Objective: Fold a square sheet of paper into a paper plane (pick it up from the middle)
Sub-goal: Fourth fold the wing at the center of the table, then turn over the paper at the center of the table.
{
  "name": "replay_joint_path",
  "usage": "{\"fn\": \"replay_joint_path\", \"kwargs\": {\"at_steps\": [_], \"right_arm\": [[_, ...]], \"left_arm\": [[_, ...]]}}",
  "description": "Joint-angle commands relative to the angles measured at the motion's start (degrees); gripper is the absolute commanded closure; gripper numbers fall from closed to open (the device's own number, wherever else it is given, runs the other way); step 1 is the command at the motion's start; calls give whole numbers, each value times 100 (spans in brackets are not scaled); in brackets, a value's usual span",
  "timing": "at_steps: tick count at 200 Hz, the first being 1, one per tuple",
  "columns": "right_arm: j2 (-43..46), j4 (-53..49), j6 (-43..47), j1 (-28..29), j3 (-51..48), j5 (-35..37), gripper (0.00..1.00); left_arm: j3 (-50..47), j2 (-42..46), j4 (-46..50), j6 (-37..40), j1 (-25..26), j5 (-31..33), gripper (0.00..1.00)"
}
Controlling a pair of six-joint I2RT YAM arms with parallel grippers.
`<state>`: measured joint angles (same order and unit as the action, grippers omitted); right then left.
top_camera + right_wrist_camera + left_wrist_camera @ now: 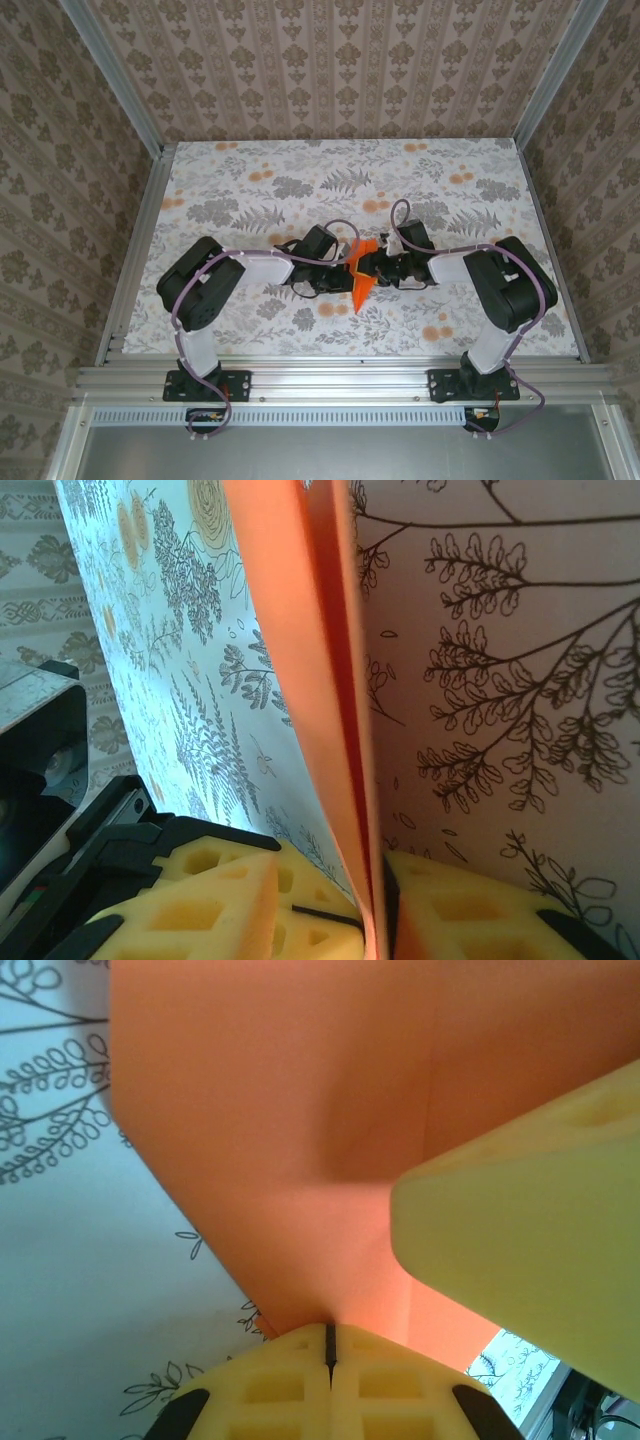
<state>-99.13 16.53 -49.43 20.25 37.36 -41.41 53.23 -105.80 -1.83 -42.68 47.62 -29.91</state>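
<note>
The bright orange paper [361, 276] is folded and held up off the table between both grippers, its pointed end aimed at the near edge. My left gripper [343, 263] is shut on its lower edge; in the left wrist view the paper [300, 1110] rises straight out of the closed gripper [330, 1343]. My right gripper [384, 267] is closing on it from the other side. Seen edge-on in the right wrist view, the doubled layers of paper [305, 630] run down into the right gripper [377, 920], which is closing on them. A right finger [520, 1250] crosses the left wrist view.
The table [250, 190] carries a cloth printed with grey leaves and pale orange flower blotches [262, 175]. Patterned walls and metal rails [135, 250] close it in on three sides. Both arms' elbows [200, 285] are raised high over the sides of the table.
</note>
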Motion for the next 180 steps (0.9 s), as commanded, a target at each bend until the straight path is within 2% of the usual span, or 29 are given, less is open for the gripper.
{"fn": "replay_joint_path", "kwargs": {"at_steps": [1, 60, 128, 153, 180], "right_arm": [[-98, -130, 77, 45, 157, 17, 72], [204, -881, 364, 44, 325, 314, 90], [1138, -3000, 1167, 66, 901, 1298, 92], [1521, -4250, 1638, 223, 1387, 2221, 92], [1585, -6401, 2222, 788, 2441, 4371, 91]], "left_arm": [[-52, 4, -73, 15, 28, -138, 100], [-90, 303, -59, 31, 28, -69, 100], [-488, 1368, -33, 8, -43, 528, 96], [-687, 1875, 190, -59, -120, 1089, 95], [-942, 2536, 694, -120, -222, 2015, 95]]}}
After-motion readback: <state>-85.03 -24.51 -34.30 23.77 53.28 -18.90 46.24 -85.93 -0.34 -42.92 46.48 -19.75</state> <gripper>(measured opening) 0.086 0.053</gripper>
